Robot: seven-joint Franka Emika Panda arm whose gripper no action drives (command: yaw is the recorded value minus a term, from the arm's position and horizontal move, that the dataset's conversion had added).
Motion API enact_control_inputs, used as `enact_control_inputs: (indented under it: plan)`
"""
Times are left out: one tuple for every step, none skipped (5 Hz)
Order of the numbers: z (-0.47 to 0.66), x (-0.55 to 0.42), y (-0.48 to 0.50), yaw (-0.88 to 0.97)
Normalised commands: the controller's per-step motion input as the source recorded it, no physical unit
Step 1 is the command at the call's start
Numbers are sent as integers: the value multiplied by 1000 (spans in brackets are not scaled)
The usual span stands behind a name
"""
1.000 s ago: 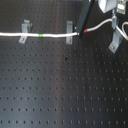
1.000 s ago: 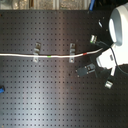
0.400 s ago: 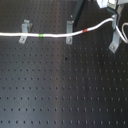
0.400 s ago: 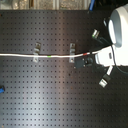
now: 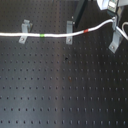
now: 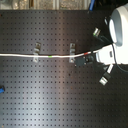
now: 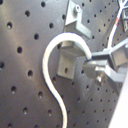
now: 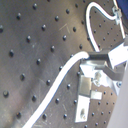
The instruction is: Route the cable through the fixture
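The white cable (image 5: 55, 36) runs in from the first exterior view's left. It crosses the left fixture (image 5: 24, 31) and the middle fixture (image 5: 69, 31). Its green band (image 5: 43, 36) lies between them. Past its red band (image 5: 89, 30) the cable rises to my gripper (image 5: 114, 21), which is shut on it just above the right fixture (image 5: 115, 41). In the first wrist view the cable (image 7: 50, 60) runs up to my gripper (image 7: 92, 65) and continues beyond it in a loop. The second wrist view shows the cable (image 8: 60, 75) entering the gripper (image 8: 92, 59) beside a fixture (image 8: 85, 92).
Everything sits on a black perforated board (image 5: 65, 85). The white arm body (image 6: 120, 30) hangs over the second exterior view's right side. A small blue object (image 6: 1, 90) lies at the second exterior view's left edge. A looped white wire (image 8: 92, 15) shows in the second wrist view.
My gripper has turned slightly in place, holding the cable close to the right fixture. The rest of the cable stays across the other two fixtures.
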Motion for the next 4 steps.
enact_control_inputs:
  plan:
    - [-225,171,160,540]
    - [-43,-6,49,231]
    - [150,-43,8,-17]
    - [174,-26,138,-106]
